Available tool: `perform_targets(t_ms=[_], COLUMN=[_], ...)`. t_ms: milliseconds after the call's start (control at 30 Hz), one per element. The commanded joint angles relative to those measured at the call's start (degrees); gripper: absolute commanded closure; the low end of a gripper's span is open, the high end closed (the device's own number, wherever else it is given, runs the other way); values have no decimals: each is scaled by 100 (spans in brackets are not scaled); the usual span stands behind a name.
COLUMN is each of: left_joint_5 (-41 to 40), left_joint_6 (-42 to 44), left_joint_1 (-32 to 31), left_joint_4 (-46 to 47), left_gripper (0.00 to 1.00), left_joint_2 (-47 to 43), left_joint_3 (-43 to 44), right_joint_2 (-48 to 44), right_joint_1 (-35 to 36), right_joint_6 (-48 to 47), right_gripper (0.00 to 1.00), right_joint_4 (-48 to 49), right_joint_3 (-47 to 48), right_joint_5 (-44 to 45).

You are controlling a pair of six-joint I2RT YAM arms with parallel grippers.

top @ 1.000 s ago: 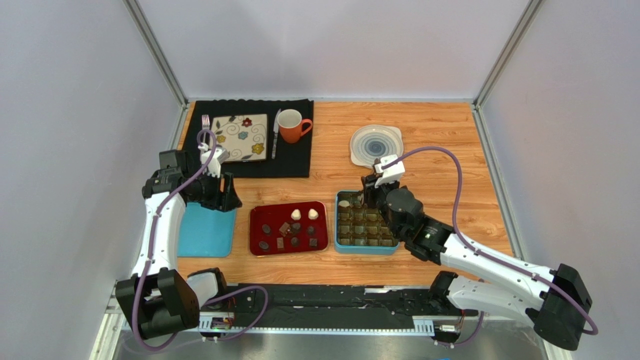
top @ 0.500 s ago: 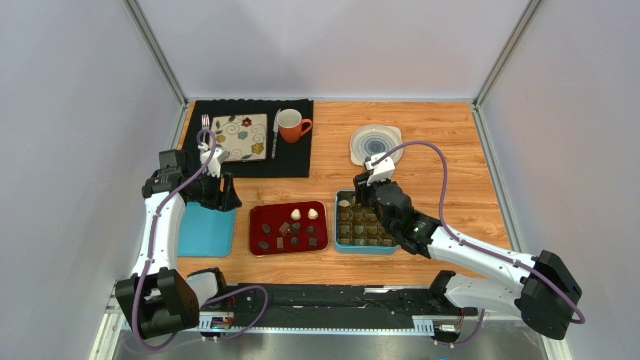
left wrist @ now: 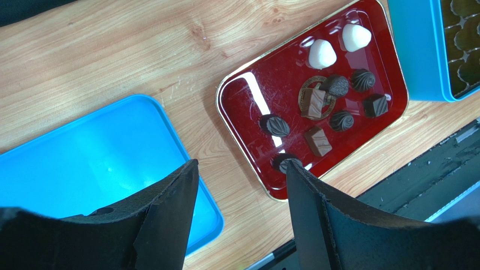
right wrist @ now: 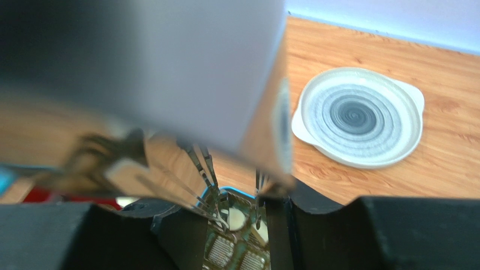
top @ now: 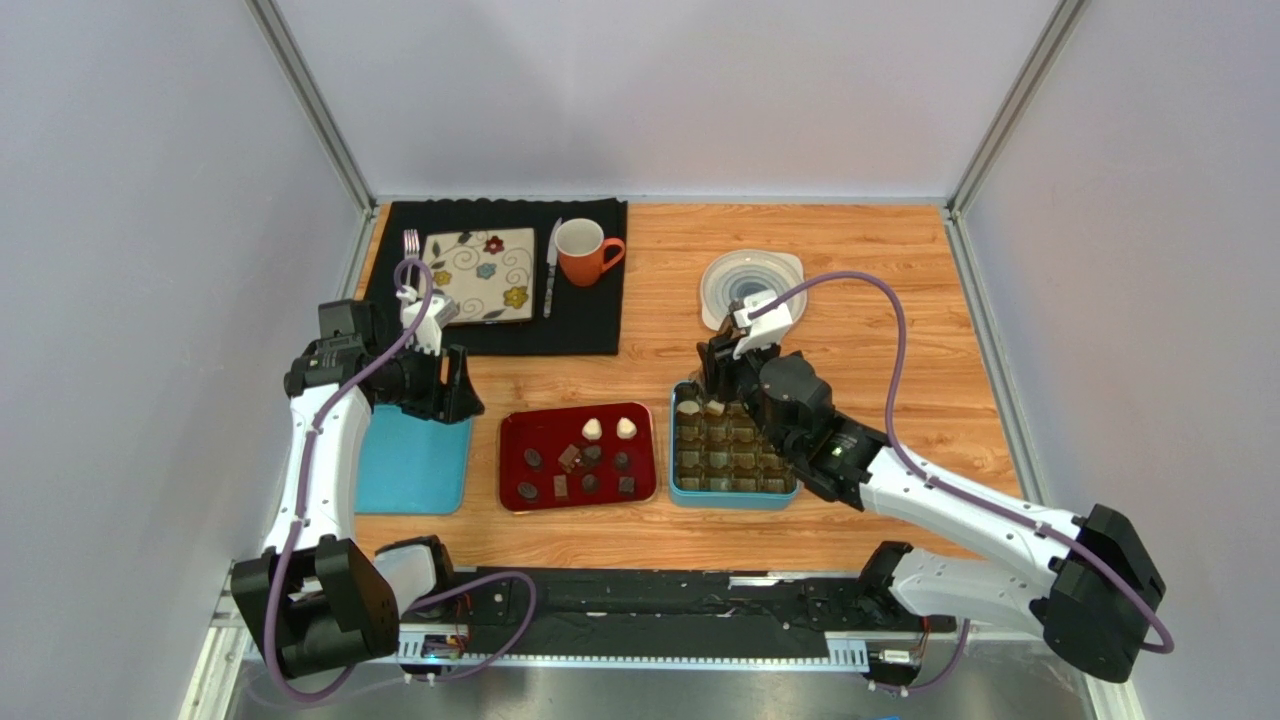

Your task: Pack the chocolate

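Several chocolates (top: 579, 455), two white and the others dark, lie on a red tray (top: 516, 488), also seen in the left wrist view (left wrist: 242, 101). One white chocolate (top: 688, 407) sits in the far-left cell of the teal box (top: 732, 497) with its brown gridded insert. My right gripper (top: 712, 387) hovers over that corner; in its wrist view it (right wrist: 242, 216) grips shiny metal tongs (right wrist: 214, 129) whose tips hang just above the white chocolate (right wrist: 236, 219). My left gripper (left wrist: 241, 164) is open and empty above the wood between the blue lid (left wrist: 84, 157) and the tray.
A black mat at the back left holds a patterned square plate (top: 481, 275), a fork (top: 410, 240), a knife (top: 552, 263) and an orange mug (top: 586, 251). A round grey-white dish (top: 751, 288) lies behind the teal box. Grey walls close in on three sides.
My right gripper has moved left and a little farther back, from the box's far middle to its far-left corner. The left arm has not moved.
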Motion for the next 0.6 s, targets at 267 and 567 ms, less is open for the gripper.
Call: perform_targets(t_ms=[267, 567], left_joint_5=[191, 121], left_joint_6=[51, 148], left_joint_1=[43, 52], left_joint_4=[26, 8], left_gripper=[32, 32], left_joint_2=[-66, -128], left_joint_3=[150, 115], right_joint_2=[833, 2118], right_joint_1=[950, 1302], right_joint_6=[195, 327], right_gripper=[61, 61], right_joint_4=[650, 1169], right_joint_3=[937, 1526], right_joint_5=[-323, -332])
